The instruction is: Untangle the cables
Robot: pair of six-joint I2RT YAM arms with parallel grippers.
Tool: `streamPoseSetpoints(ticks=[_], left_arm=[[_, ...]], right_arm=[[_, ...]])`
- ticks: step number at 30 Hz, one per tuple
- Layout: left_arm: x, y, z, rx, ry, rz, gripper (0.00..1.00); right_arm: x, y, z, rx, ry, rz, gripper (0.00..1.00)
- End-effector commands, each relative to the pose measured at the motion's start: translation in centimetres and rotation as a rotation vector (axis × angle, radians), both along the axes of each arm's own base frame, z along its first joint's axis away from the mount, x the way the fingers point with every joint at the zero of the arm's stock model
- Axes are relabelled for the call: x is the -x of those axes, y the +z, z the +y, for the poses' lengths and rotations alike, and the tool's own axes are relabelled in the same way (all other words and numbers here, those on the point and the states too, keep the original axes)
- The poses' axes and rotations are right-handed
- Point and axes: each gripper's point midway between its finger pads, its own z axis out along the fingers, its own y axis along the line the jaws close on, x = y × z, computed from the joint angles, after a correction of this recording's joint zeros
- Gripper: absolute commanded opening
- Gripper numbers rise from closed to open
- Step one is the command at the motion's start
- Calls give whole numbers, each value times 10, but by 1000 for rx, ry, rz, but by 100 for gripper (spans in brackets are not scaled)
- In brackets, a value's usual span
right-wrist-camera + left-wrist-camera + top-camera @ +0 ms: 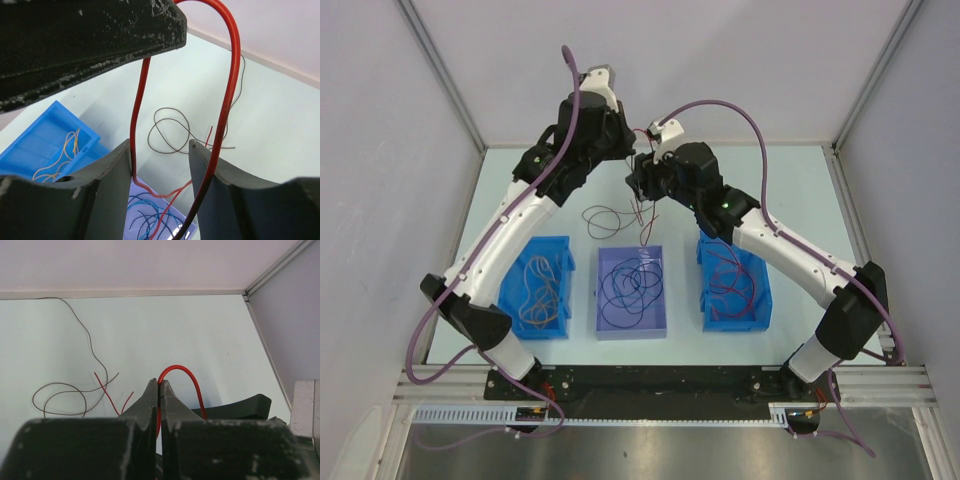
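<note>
My left jaws clamp the red cable (177,371); my right jaws stand half-open around it. Bins (631,250) hold sorted cables; the brown cable (93,352) remains on the surface (175,330).

The red cable (231,75) runs off the right wrist view's bottom edge (one end seen); the left pincer (159,385) hides part.

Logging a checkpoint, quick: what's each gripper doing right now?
Left gripper: closed, pinching the thin red cable.
Right gripper: open, jaws apart around that red cable, not clamped.
</note>
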Motion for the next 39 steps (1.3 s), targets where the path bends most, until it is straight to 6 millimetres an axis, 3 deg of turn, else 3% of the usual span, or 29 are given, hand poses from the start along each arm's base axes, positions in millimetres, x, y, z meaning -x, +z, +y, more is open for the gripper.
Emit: streamPoseSetpoints(ticks=[1, 11, 20, 39], left_arm=[[6, 29, 14, 10, 35, -82, 0], [3, 35, 26, 1, 90, -104, 0], [-5, 44, 40, 6, 164, -113, 0], [-11, 49, 51, 22, 197, -125, 0]], right_arm=[[5, 34, 3, -69, 11, -47, 54], [5, 27, 9, -76, 20, -18, 56], [4, 3, 10, -35, -71, 25, 53], [-5, -23, 24, -56, -124, 108, 47]])
